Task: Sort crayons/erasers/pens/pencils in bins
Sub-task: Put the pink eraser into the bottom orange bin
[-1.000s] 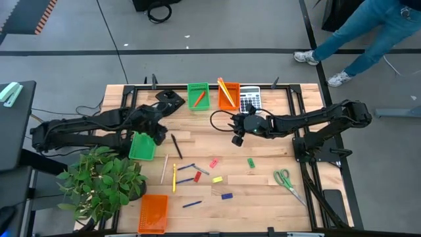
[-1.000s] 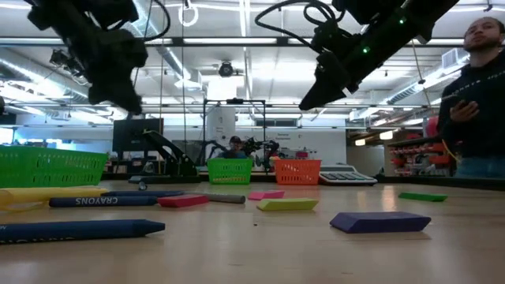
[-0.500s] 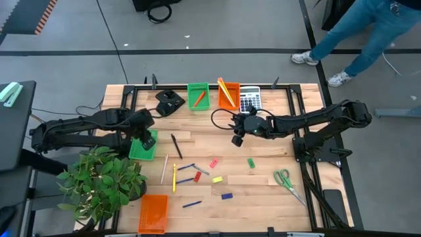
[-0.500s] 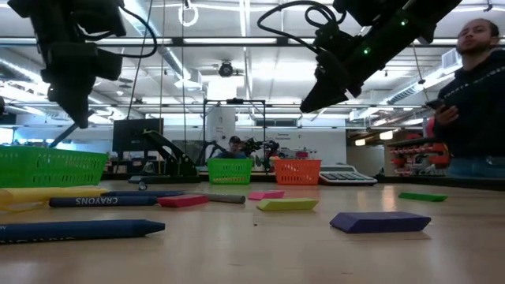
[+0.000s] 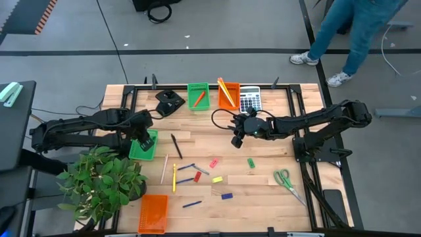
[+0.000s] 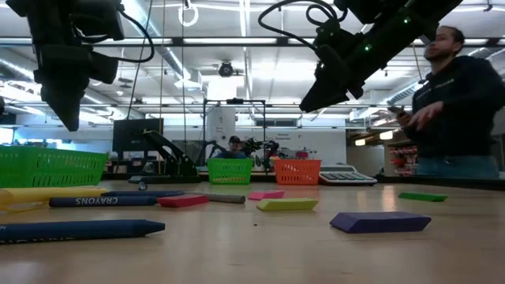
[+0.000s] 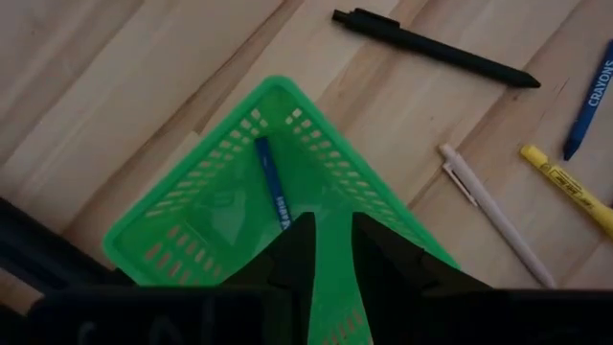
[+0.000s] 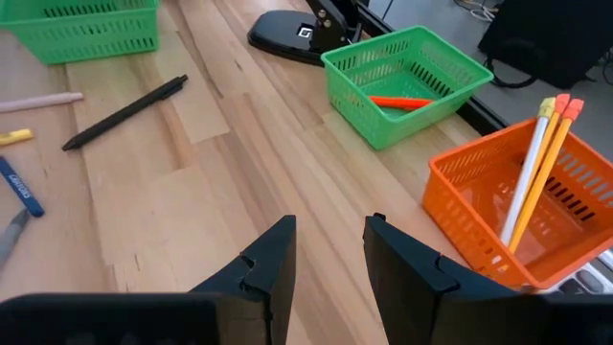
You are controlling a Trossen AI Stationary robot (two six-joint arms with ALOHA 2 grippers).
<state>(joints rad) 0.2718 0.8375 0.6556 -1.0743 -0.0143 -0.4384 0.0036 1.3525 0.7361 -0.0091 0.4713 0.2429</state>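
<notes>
Sorting barely begun!
Left claw [image 7: 329, 251] released over green bin [image 7: 182, 225] holding blue crayon [image 7: 272, 182]; right claw [image 8: 327, 257] parted, empty; erasers [image 5: 217, 179] left on counter [image 5: 263, 168].

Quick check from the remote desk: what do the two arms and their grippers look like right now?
Both arms are dark, jointed links with black cables looping beside them. The left gripper and right gripper each end in two black, blocky, angular fingers. A small green light glows on the right arm near its wrist.

Bright, even light is falling from ceiling strip lamps [image 6: 237, 47], casting only soft shadows. In the low view the nearest crayon [image 6: 79, 229] is looking slightly blurred, and the person [image 6: 454, 102] beyond is smearing with motion.
</notes>
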